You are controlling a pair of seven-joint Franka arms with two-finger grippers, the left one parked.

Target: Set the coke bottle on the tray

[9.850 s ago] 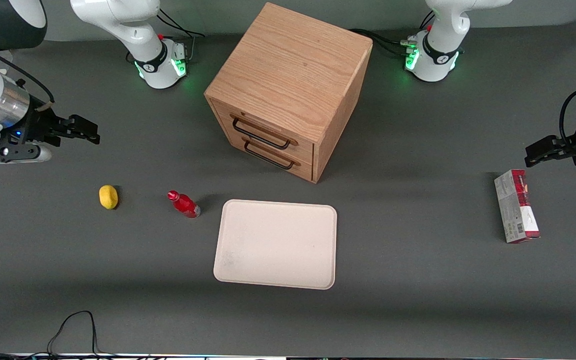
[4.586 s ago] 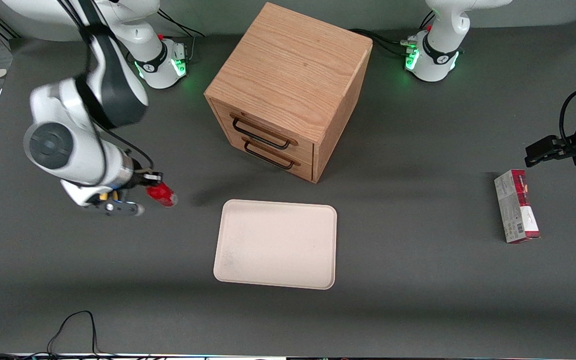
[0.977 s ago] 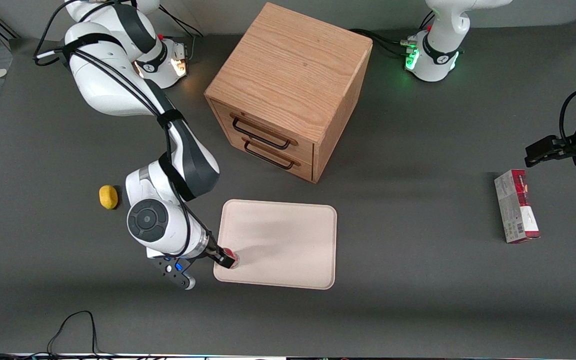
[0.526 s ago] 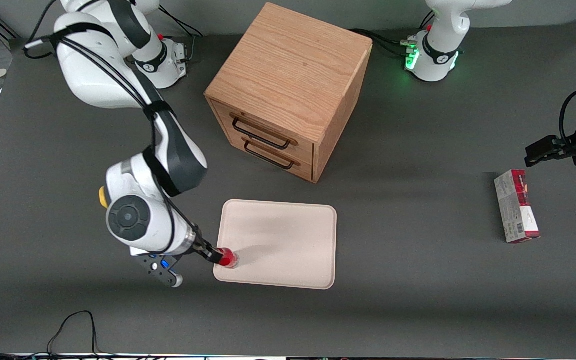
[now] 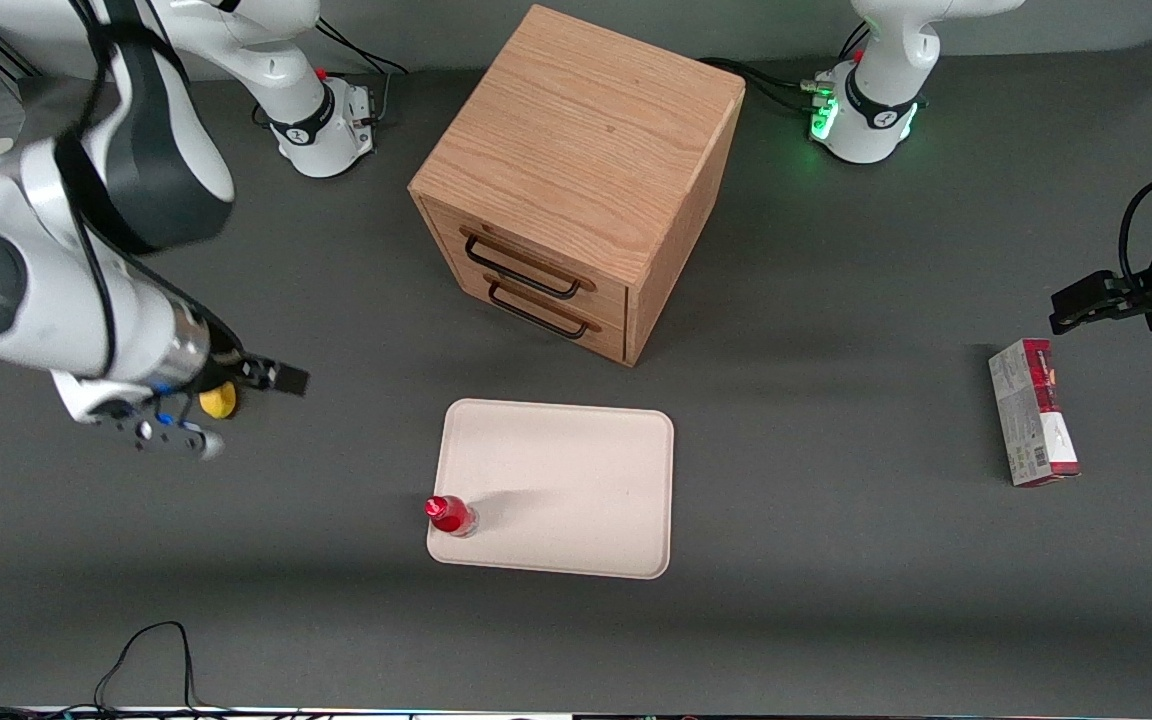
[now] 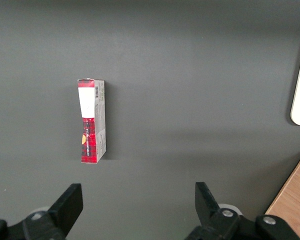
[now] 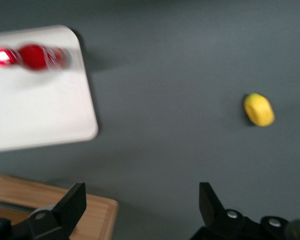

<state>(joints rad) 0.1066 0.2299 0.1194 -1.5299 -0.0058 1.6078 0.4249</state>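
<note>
Since half a second ago I've let go and pulled away: coke bottle (image 5: 450, 514) stands upright on the tray (image 5: 576, 480), at its corner nearest the camera. My jaws (image 5: 276, 379) hang open between the lemon (image 5: 218, 401) and the tray; I keep retreating clear

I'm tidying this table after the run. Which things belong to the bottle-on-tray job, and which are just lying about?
Part of the job:
coke bottle, upright on a corner of the tray
tray
gripper, open, raised between the lemon and the tray

Just lying about:
lemon
drawer cabinet
red-and-white carton, toward the parked arm's end
</note>
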